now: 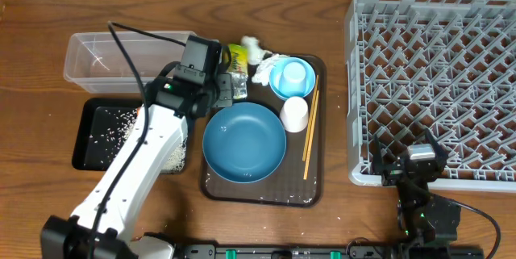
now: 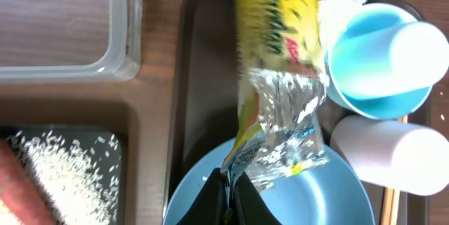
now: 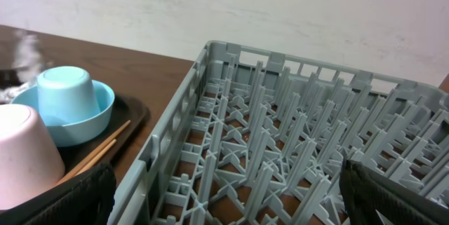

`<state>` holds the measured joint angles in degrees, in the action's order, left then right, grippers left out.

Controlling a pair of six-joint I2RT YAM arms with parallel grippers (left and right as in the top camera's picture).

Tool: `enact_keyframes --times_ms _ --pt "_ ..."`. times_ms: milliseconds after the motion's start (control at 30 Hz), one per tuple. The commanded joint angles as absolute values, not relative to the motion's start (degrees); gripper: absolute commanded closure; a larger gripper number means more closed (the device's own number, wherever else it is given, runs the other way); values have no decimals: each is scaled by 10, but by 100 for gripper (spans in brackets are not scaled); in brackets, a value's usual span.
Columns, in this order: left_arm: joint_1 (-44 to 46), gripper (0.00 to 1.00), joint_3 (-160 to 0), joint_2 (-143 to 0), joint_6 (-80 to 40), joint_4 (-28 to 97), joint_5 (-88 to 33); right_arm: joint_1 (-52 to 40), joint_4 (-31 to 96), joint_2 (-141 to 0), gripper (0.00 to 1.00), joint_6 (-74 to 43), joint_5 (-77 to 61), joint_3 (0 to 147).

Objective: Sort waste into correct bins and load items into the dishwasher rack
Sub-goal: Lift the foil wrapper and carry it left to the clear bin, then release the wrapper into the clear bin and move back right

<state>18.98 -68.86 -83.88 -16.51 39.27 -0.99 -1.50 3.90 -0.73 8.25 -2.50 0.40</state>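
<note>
My left gripper (image 2: pixel 229 190) is shut on the corner of the yellow-green wrapper (image 2: pixel 280 78), which stretches from the jaws over the large blue dish (image 2: pixel 330 197). From overhead, the left gripper (image 1: pixel 230 88) is at the brown tray's back left, by the wrapper (image 1: pixel 235 64) and crumpled tissue (image 1: pixel 262 56). The light-blue bowl (image 1: pixel 292 77), white cup (image 1: pixel 295 114) and chopsticks (image 1: pixel 310 134) lie on that tray. Rice (image 1: pixel 109 130) is scattered in the black tray (image 1: pixel 81 142), behind it the clear tub (image 1: pixel 121 57). My right gripper (image 3: pixel 228 204) is open over the grey rack's (image 3: pixel 280 141) near-left corner.
The brown serving tray (image 1: pixel 262 193) holds the dishes between the bins and the rack (image 1: pixel 435 81). An upturned light-blue cup (image 3: pixel 63 92) sits inside the bowl. An orange-pink object (image 2: pixel 17 190) lies beside the rice. The left arm (image 1: pixel 137 170) stretches over the black tray.
</note>
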Motion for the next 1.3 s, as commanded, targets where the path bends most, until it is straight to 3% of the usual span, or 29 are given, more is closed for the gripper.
enact_keyframes --times_ms 0,333,767,833,900,1000,1133,1267 --pt "189 94 -689 -823 -168 398 -10 -23 41 -6 1 89 -19 3" --pt "173 94 -689 -811 -214 345 132 -23 41 -6 1 88 -19 3" --pt "34 93 -688 -828 -259 284 136 -23 41 -6 1 89 -19 3" --pt "17 85 -688 -839 -262 277 135 -23 41 -6 1 89 -19 3" --pt "4 68 -688 -850 -271 272 135 -23 41 -6 1 89 -19 3" --pt "-3 63 -688 -860 -282 274 135 -23 41 -6 1 89 -19 3" --pt "-3 29 -688 -861 -283 275 105 -23 41 -6 1 88 -19 3" --pt "-2 21 -688 -861 -282 275 30 -23 41 -6 1 88 -19 3"
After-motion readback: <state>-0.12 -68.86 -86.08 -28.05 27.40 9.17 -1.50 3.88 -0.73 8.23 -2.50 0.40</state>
